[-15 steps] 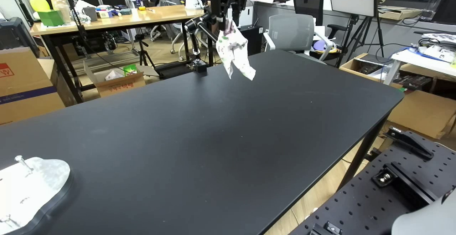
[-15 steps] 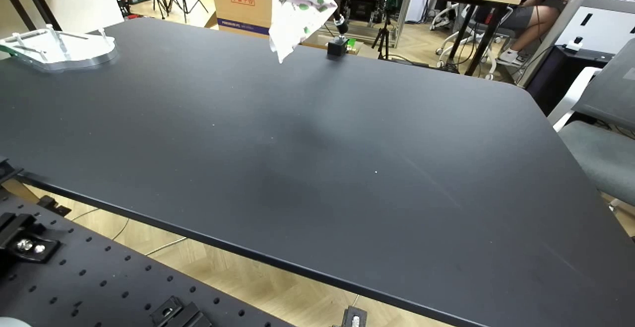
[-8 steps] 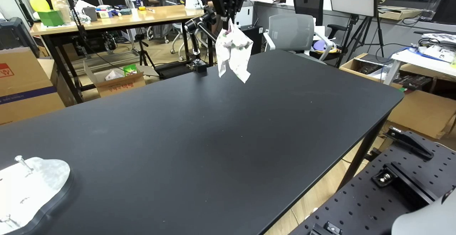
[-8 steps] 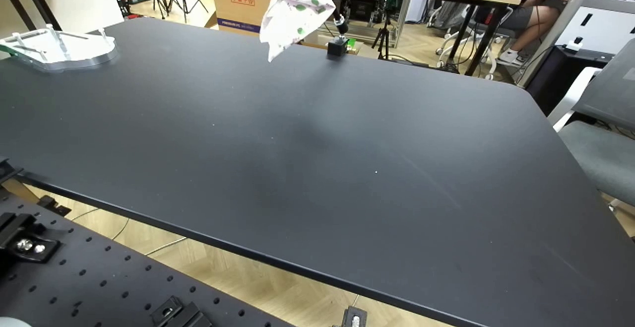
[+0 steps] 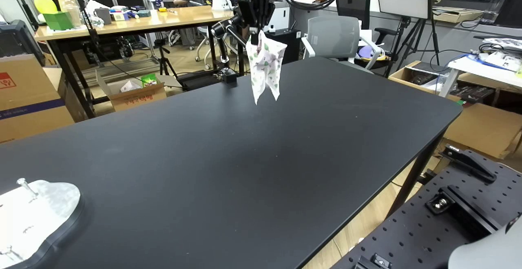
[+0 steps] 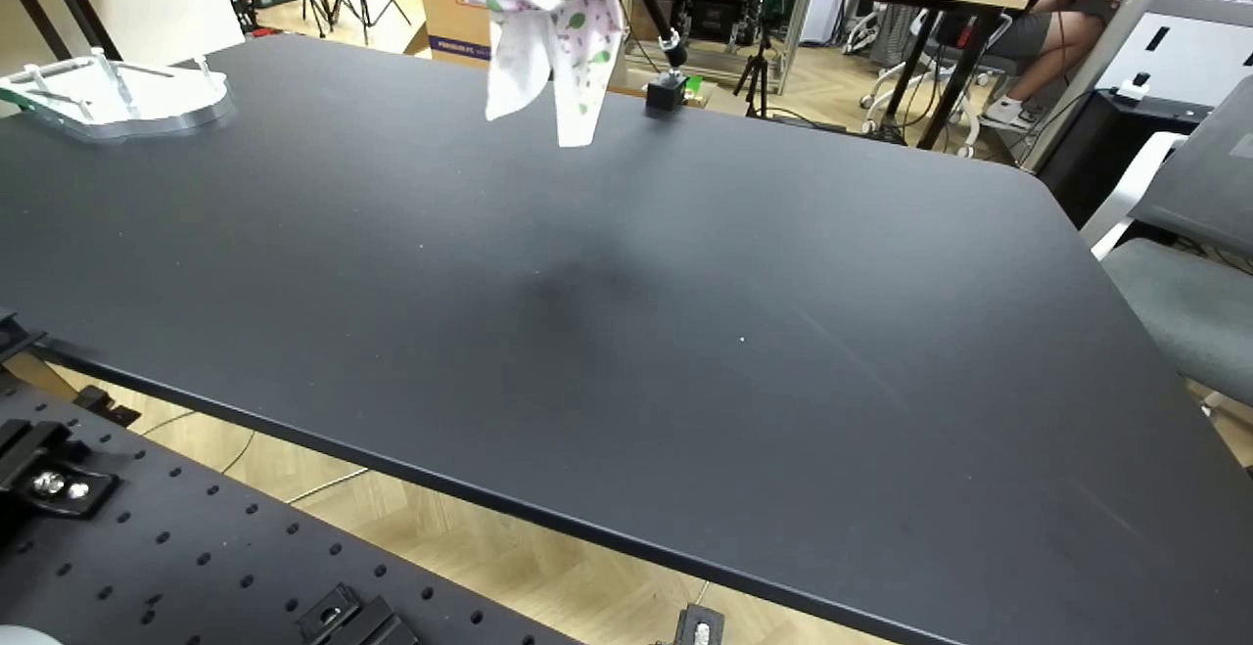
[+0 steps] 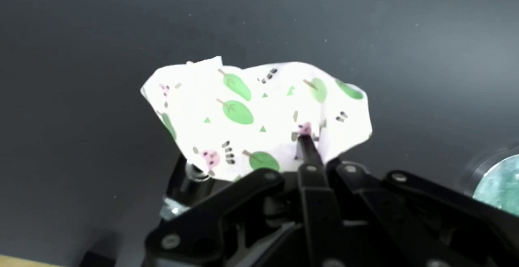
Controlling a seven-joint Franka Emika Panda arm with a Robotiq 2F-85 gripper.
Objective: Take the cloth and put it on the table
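The cloth (image 5: 266, 63) is white with green leaves and small pink animal faces. It hangs bunched in two drooping points above the far edge of the black table (image 5: 228, 171). From above, in the wrist view, the cloth (image 7: 243, 133) spreads beyond my fingers. My gripper (image 7: 315, 147) is shut on it, one finger lying over a fold and the other fingertip hidden behind the fabric. An exterior view shows the gripper (image 5: 257, 36) at the cloth's top. The cloth (image 6: 558, 28) also shows in an exterior view, where the gripper is out of frame.
A black jointed stand (image 6: 673, 48) is fixed at the table's far edge, its arm rising right behind the cloth; whether they touch, I cannot tell. A white-topped plate with upright pegs (image 5: 36, 212) lies on the table. A grey chair (image 5: 332, 36) stands beyond it.
My gripper still holds the cloth. The cloth has shifted left in both exterior views, hangs a little lower, and has swung and changed its folds.
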